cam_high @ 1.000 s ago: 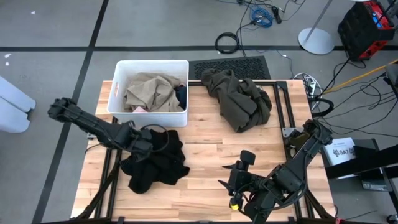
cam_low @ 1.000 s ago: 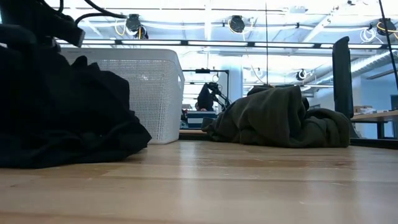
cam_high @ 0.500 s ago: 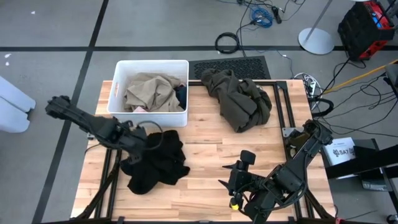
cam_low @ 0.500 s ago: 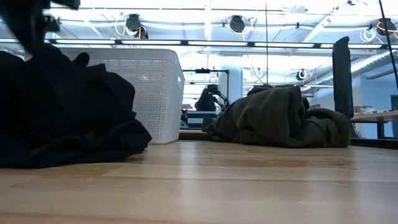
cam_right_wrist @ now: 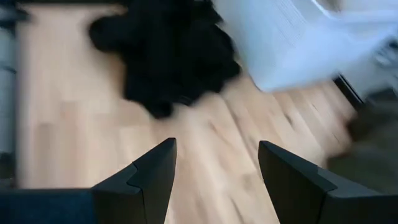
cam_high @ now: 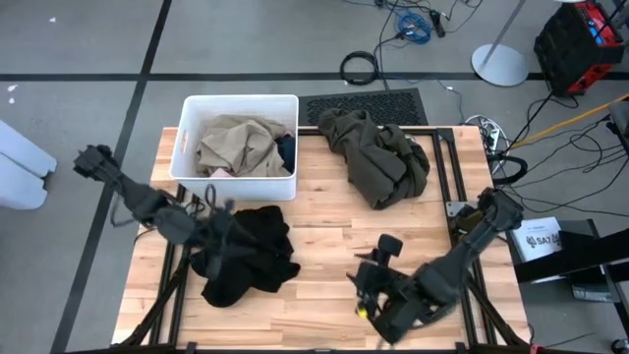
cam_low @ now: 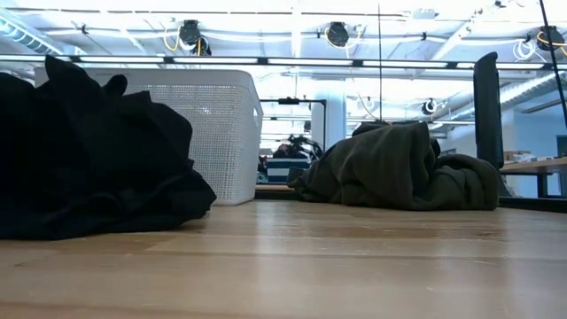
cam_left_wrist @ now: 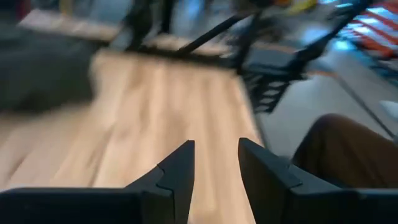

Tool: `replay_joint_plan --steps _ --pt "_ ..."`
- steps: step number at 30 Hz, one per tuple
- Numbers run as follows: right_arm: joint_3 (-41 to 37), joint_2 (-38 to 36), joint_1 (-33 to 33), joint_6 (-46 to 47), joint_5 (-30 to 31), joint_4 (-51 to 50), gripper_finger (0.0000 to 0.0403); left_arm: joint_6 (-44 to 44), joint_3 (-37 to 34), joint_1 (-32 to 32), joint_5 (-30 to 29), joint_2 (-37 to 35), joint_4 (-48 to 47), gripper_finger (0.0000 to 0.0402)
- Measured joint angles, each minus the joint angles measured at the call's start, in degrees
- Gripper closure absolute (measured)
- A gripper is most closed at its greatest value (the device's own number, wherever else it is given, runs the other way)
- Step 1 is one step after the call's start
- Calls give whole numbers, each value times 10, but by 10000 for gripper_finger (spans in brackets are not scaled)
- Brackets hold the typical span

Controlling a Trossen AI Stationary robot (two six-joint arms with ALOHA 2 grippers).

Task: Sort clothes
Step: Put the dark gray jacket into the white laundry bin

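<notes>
A heap of black clothes (cam_high: 246,258) (cam_low: 89,151) (cam_right_wrist: 168,56) lies on the table's left half. High above its middle hangs my left gripper (cam_high: 226,222) (cam_left_wrist: 216,163), open and empty, pointing nearly level. An olive-brown garment (cam_high: 378,157) (cam_low: 390,168) lies bunched at the far right. The white bin (cam_high: 187,147) (cam_low: 213,133) at the far left holds a tan garment (cam_high: 236,143), a dark blue one (cam_high: 286,149) and a bit of pink (cam_high: 220,172). My right gripper (cam_high: 371,270) (cam_right_wrist: 217,158) hovers open near the front edge, pointing toward the black heap.
Bare wood lies between the black heap and the olive garment and along the table's near edge (cam_high: 314,324). A dark grille (cam_high: 364,103) sits behind the table, and cables (cam_high: 359,67) lie on the floor beyond it.
My left gripper has risen off the black heap, moved toward the table's middle and tipped up from pointing down to nearly level. The heap stays on the table. My right gripper has sunk a little.
</notes>
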Motion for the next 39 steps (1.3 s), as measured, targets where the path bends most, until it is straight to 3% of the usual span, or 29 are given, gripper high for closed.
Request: replay_joint_plan --steps 6,12,19,24,28,32,36,39 --pt "-69 0 -80 154 1 -105 188 146 -75 -53 -1 63 245 269" --pt "-97 0 -206 245 2 -192 188 191 -78 -61 -4 96 260 269" --pt "-131 -3 -383 136 -38 -144 188 188 -76 -67 5 83 259 269" --pt "-171 -3 -471 53 -65 -88 188 188 -76 -74 7 82 258 269" --pt "-214 -3 -517 -10 -126 -17 188 188 -76 -74 7 82 255 269" --pt "-266 -3 -543 -33 -228 70 190 188 -76 -74 4 82 254 269" --pt "-334 -4 -544 -34 -312 162 229 187 -76 -74 4 82 254 269" --pt "-393 -7 -526 -34 -354 236 300 185 -76 -74 3 82 254 269"
